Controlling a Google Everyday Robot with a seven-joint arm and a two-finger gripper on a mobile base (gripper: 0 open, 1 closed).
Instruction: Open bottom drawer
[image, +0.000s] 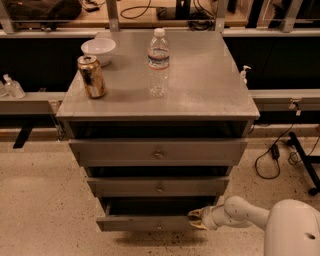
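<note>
The grey cabinet has three drawers. The bottom drawer (145, 223) is the lowest one; its flat grey front is pulled out a little and a dark gap shows above it, with a tiny knob (159, 226) at its centre. My gripper (196, 218) reaches in from the lower right on a white arm (250, 215) and sits at the right end of the bottom drawer's front, at its top edge. The middle drawer (159, 187) and top drawer (158, 152) are above it.
On the cabinet top (200, 85) stand a drink can (92, 76), a white bowl (98, 50) and a clear water bottle (158, 62). Black cables (272, 155) and a stand leg (305, 165) lie on the speckled floor to the right. A rail runs behind on both sides.
</note>
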